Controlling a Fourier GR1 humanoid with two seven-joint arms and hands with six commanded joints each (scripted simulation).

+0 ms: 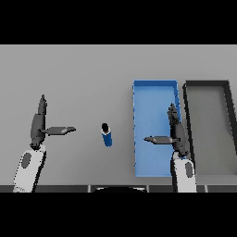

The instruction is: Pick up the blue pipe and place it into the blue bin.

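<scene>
The blue pipe [107,135] stands on the grey table a little left of centre, a short cylinder with a dark top. To its right lies the blue bin [149,106], a long open tray with nothing in it. My left hand [38,124] is at the left, open, fingers straight and thumb pointing toward the pipe, a clear gap away. My right hand [177,132] hovers over the blue bin's right side, open, its thumb pointing left.
A dark grey bin [227,92] sits directly right of the blue bin, almost touching it. The table [69,69] stretches bare behind and to the left of the pipe.
</scene>
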